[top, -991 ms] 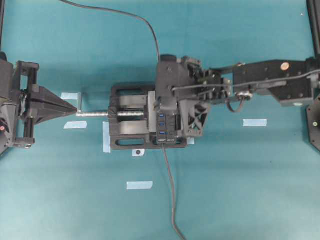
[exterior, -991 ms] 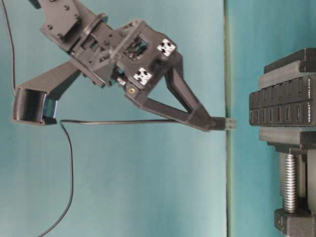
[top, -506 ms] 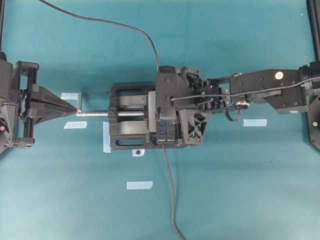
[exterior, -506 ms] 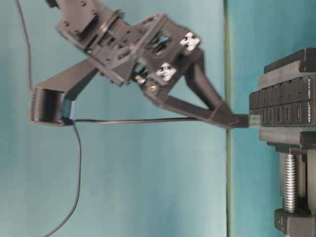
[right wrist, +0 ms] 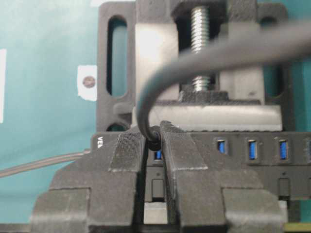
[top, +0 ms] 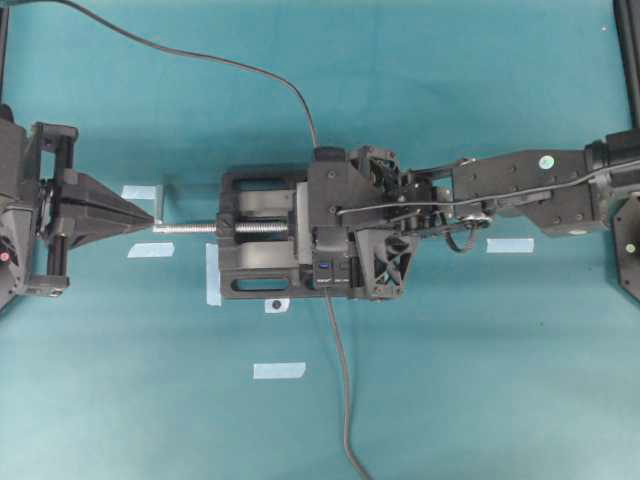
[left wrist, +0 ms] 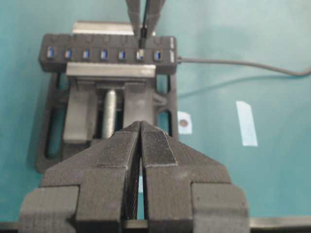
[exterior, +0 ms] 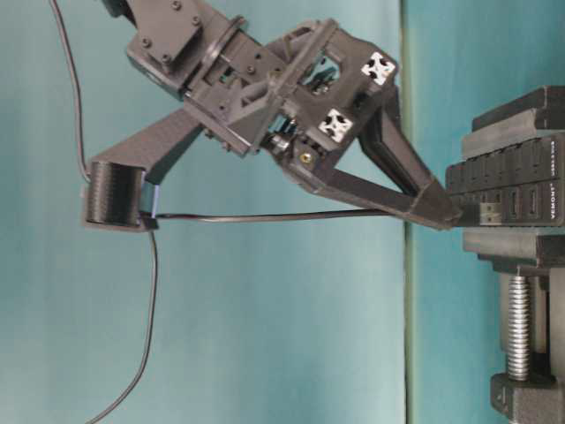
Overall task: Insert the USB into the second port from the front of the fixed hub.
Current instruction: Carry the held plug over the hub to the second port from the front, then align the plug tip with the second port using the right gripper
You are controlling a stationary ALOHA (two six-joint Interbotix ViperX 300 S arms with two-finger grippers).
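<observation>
My right gripper (exterior: 446, 210) is shut on the USB (right wrist: 154, 138), a small black plug pinched at its cable end between the fingertips. The plug's tip (exterior: 484, 212) is against the face of the fixed hub (exterior: 512, 181); I cannot tell how far in it is. In the left wrist view the plug (left wrist: 142, 34) stands over the second blue slot (left wrist: 140, 55) from the end where the hub's own cable (left wrist: 233, 62) leaves. The USB's thin cable (top: 200, 55) trails off to the back left. My left gripper (left wrist: 141, 124) is shut and empty, near the vise's screw end (top: 160, 222).
The hub is clamped in a black vise (top: 255, 250) with a silver screw (left wrist: 109, 111). The hub's own cable (top: 340, 380) runs to the table's front edge. Bits of pale tape (top: 510, 245) (top: 279, 370) mark the teal surface.
My right gripper has carried the USB down and toward the hub's front end until the plug's tip meets the hub's face. The left arm has not moved.
</observation>
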